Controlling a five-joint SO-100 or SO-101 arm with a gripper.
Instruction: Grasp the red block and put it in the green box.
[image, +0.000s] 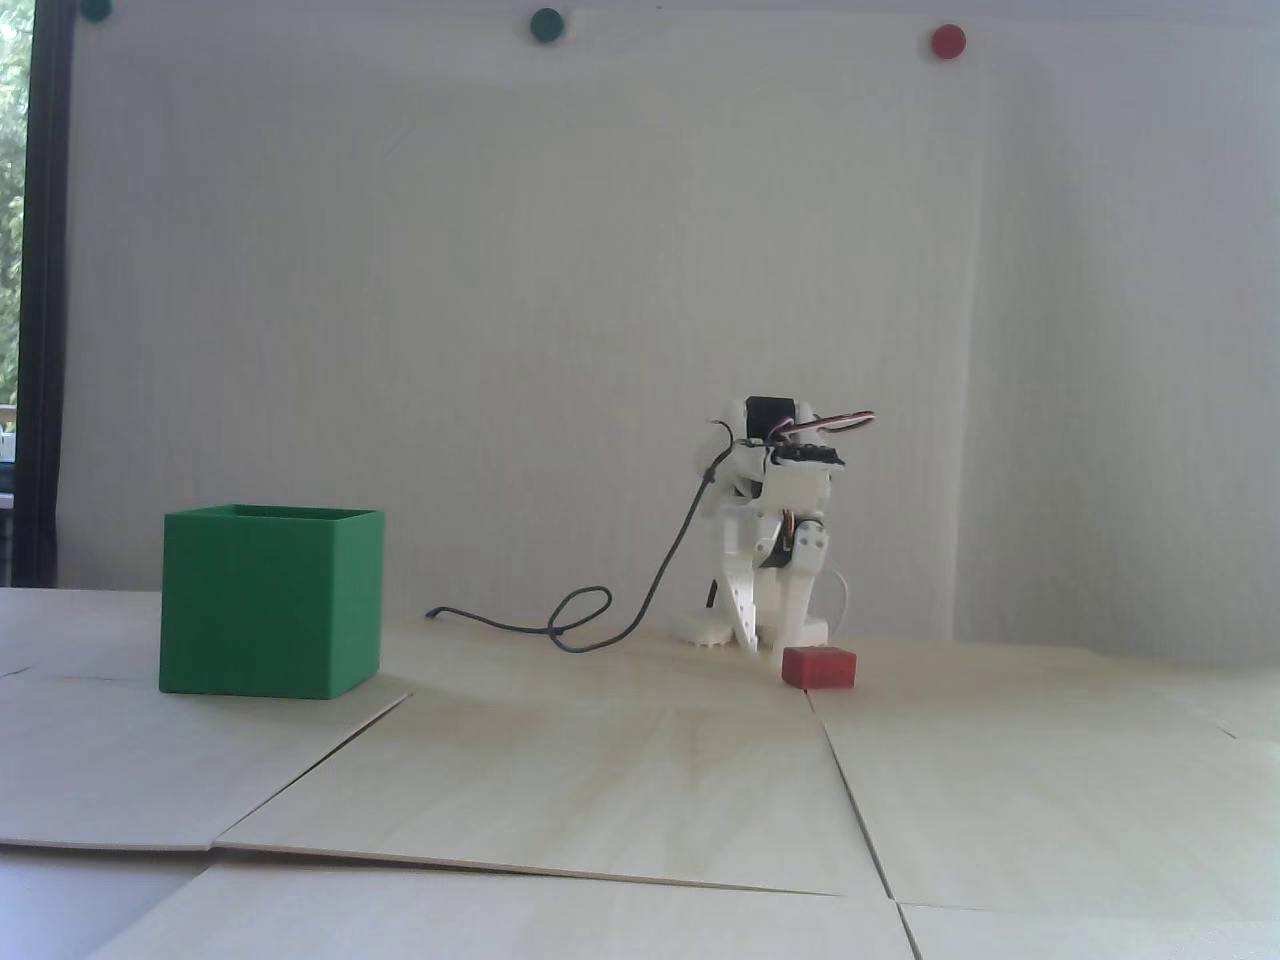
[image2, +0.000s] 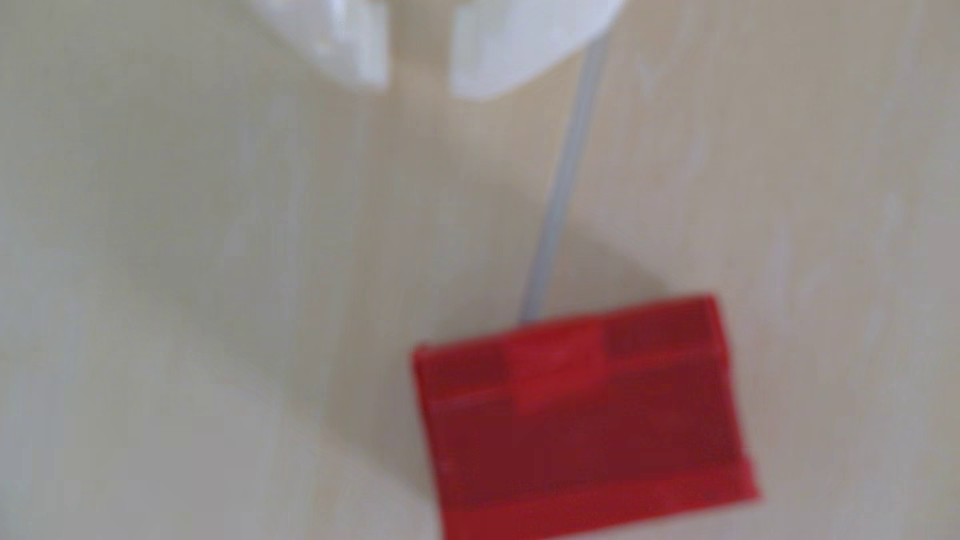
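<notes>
The red block (image: 820, 668) lies flat on the pale wooden table, right of centre in the fixed view. In the wrist view the red block (image2: 582, 415) fills the lower right, blurred. My white gripper (image: 768, 640) hangs low over the table, just behind and left of the block, and does not touch it. In the wrist view the gripper (image2: 418, 88) shows two white fingertips at the top edge with bare table between them; it is open and empty. The green box (image: 270, 600) stands upright at the left, far from the gripper, and its inside is hidden.
A dark cable (image: 580, 620) loops on the table between the box and the arm's base. The table is made of wooden panels with seams (image: 850, 790); one seam (image2: 566, 181) runs up to the block. A white wall stands behind.
</notes>
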